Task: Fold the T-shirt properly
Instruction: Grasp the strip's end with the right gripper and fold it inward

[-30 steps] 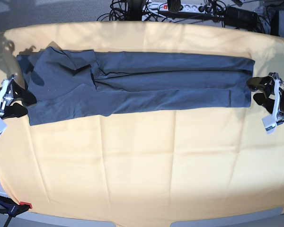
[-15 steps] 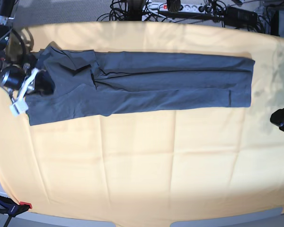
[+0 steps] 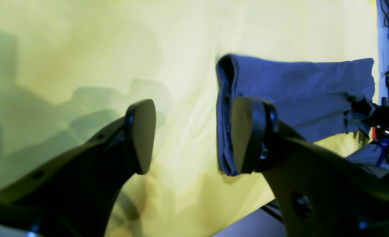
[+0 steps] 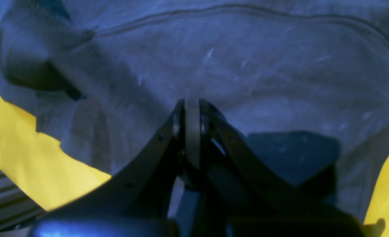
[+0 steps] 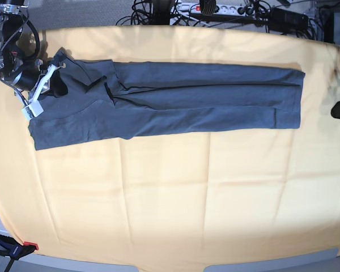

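Meanwhile, T-shirt (image 5: 170, 99) lies as lengthwise-folded strip on yellow-covered desk (image 5: 170, 192). Right gripper (image 4: 192, 131), jaws together, at collar end; whether cloth is pinched, cannot tell. Left gripper (image 3: 187, 135), jaws apart, off hem. Next likely: end-to-end fold.

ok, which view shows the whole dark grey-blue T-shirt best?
Base: the dark grey-blue T-shirt lies full-length across the yellow cloth. Left wrist catches only its folded end; right wrist only close-up fabric.

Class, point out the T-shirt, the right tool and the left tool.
T-shirt (image 5: 204, 96), base view, middle of the folded cloth.
Right tool (image 4: 192, 131), right wrist view, shut fingertips.
Left tool (image 3: 192, 136), left wrist view, gap between open fingertips.
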Robot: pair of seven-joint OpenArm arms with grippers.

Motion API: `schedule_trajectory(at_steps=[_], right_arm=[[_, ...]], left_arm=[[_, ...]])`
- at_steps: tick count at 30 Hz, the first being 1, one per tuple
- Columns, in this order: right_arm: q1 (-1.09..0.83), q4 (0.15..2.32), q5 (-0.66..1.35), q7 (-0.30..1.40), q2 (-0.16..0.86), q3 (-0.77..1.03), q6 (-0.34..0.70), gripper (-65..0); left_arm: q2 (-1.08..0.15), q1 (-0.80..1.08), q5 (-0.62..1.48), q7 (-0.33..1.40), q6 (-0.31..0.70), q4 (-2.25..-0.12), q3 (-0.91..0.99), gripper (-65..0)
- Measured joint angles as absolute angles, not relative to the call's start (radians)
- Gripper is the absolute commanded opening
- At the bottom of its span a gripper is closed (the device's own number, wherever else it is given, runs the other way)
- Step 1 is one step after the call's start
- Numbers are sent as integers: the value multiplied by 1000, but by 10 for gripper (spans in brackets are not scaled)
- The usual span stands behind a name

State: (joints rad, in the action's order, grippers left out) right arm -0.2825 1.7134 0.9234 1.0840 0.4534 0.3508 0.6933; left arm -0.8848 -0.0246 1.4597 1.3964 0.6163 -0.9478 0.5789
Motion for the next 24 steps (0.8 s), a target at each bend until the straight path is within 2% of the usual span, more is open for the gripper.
schedule_trajectory(at_steps=[10,24], right_arm=[[-281,1713,924,1084,452,351,693,-650],[-281,1713,927,1084,451,351,693,-650]], left_arm=[[-752,17,1468,1391,614,-945,580,-268],[-672,14,1520,1353,622,-1009,430,-268]])
